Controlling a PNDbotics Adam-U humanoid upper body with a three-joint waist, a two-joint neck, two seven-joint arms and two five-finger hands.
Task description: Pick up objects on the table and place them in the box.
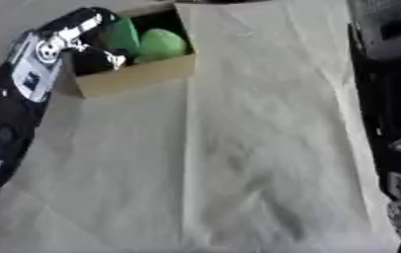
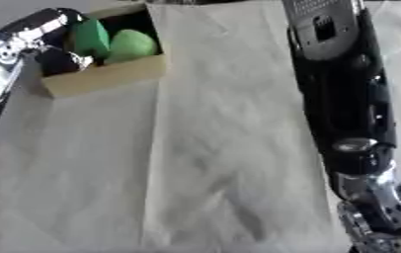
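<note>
Cardboard box point(image 1: 139, 74) at 11 o'clock, two green items inside
Left hand point(image 1: 87, 47) in the box, open beside the darker green item point(image 1: 119, 34); right hand's state: can't tell

Black arms, silver joints, white label.

We are seeing a pale beige cloth point(image 1: 264, 148) covering the table, and it is lying mostly flat with soft wrinkles and a long straight crease running down it from the far edge toward the near edge. We are also seeing a strip of bare grey surface point(image 1: 14, 20) showing beyond the cloth at the far left corner.
</note>
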